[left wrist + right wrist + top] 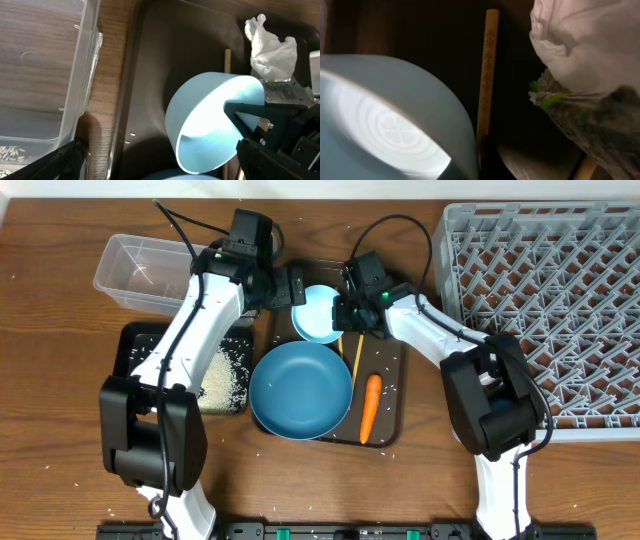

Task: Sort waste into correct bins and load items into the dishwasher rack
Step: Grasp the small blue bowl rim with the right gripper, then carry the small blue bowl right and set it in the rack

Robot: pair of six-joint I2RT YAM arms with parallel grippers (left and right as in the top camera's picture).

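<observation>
The small light-blue bowl stands tilted on its edge at the back of the brown serving tray. My right gripper is shut on its rim. My left gripper hangs open just left of the bowl, nothing between its fingers. The large blue dish lies in front, with the carrot and chopsticks to its right. The crumpled tissue and green wrapper sit to the right of the bowl. Rice lies in the black tray.
The clear tub stands at the back left, beside the black tray. The grey rack fills the right side of the table. Loose rice grains are scattered over the wooden tabletop.
</observation>
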